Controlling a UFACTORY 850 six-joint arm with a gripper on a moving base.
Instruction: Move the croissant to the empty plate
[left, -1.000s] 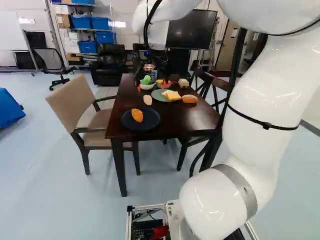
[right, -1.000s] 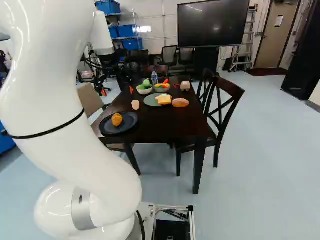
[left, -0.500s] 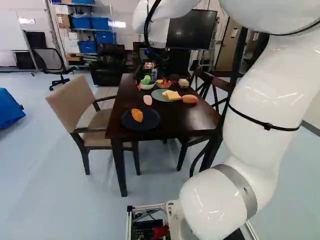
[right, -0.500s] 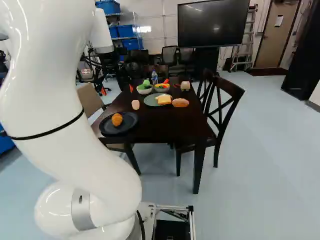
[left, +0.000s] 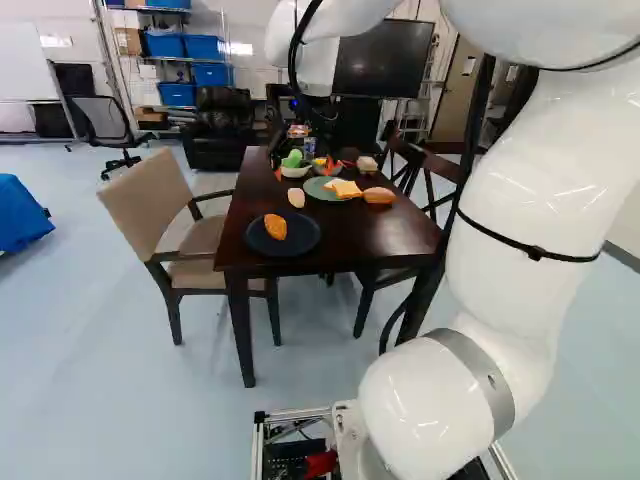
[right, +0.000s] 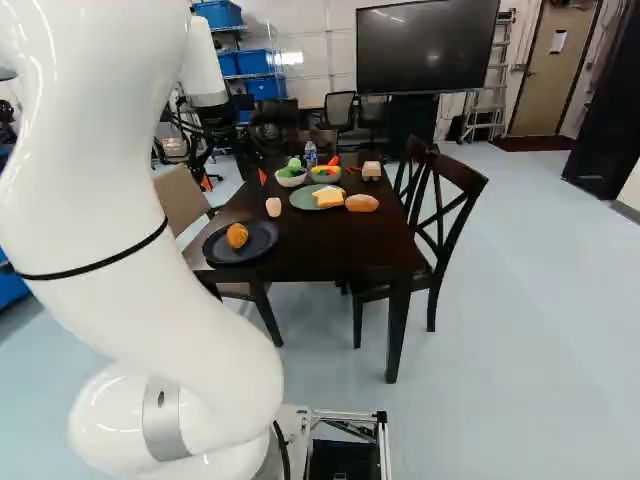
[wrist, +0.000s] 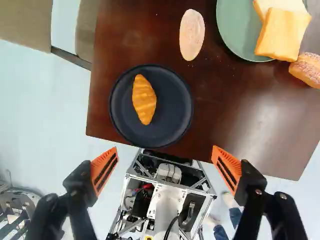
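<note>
Gripper (wrist: 165, 149) open and empty, our wrist view shows the croissant (wrist: 144, 100) on the dark plate (wrist: 173, 120), at our eleven o'clock; both base views show our base (left: 297, 415) has moved slightly, delivery seemingly done.

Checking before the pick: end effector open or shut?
Open. The end effector has its fingers wide apart in the wrist view, with the croissant ungripped on the dark plate.

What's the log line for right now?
end effector: open, nothing held | croissant: on dark plate | bread slices: on green plate | move: appears complete
</note>
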